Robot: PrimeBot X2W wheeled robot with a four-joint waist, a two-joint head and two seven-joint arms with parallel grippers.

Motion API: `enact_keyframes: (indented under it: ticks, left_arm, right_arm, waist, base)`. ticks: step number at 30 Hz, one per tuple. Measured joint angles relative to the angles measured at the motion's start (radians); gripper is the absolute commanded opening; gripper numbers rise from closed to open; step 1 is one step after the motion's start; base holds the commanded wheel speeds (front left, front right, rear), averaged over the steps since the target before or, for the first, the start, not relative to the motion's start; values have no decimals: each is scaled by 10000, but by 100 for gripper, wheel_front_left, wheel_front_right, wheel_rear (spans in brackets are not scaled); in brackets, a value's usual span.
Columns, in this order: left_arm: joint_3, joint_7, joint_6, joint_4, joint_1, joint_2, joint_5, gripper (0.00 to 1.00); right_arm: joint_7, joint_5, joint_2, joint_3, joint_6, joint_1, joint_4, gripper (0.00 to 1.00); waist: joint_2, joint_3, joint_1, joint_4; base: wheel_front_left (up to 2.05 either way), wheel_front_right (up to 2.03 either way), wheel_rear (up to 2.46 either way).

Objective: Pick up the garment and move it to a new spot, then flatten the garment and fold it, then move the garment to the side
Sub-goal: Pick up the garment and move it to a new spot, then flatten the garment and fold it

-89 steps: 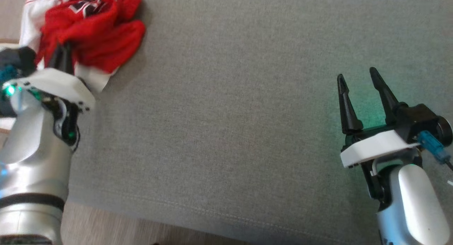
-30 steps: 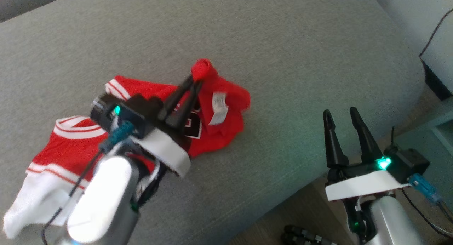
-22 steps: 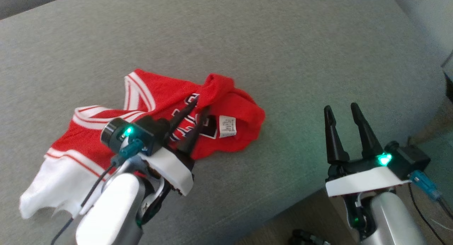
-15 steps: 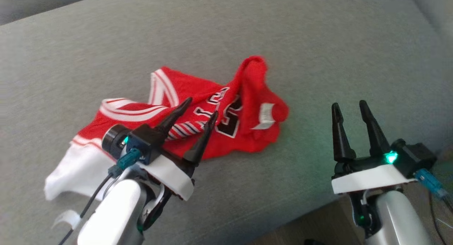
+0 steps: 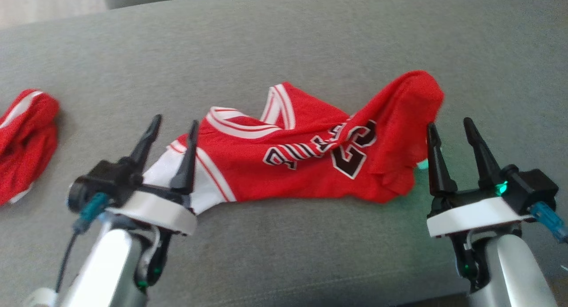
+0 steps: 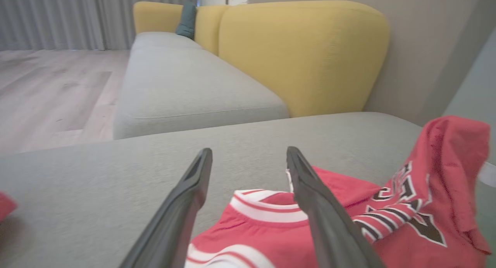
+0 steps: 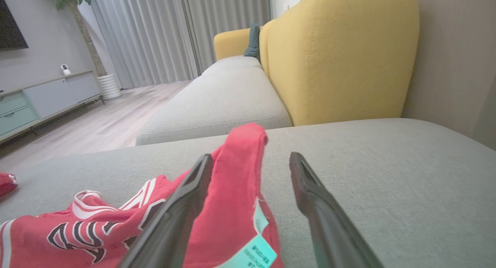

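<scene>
- The red garment (image 5: 310,160) is found bunched up on the grey sofa (image 5: 284,253), between the arms.
- The left end effector (image 5: 175,120) and the right end effector (image 5: 448,123) are both wide open, and nothing is held.
- It is likely best flattened if an edge is pinched on each side and pulled gently apart.

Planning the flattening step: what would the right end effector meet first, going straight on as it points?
Likely the garment: its raised red end stands ahead of the right end effector. Depth is unclear; it might instead reach the grey cushion.
</scene>
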Motion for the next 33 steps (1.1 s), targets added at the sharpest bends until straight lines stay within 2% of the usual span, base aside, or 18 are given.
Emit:
enact_keyframes:
  ticks: [6, 11, 33]
  left_arm:
    - [876, -161, 291, 265, 417, 211, -255, 100]
    - [1193, -171, 380, 291, 855, 339, -253, 100]
    - [809, -180, 497, 240, 1815, 383, 71, 100]
  right_arm:
    - [263, -151, 0, -86, 0, 25, -188, 100]
    - [418, -209, 0, -96, 0, 80, -215, 100]
    - [966, -380, 2, -173, 0, 1277, -571, 100]
  waist:
    - [0, -289, 0, 670]
    - [0, -581, 0, 904]
    - [0, -1699, 0, 910]
  base:
    - [0, 0, 0]
    - [0, 0, 0]
    - [0, 0, 0]
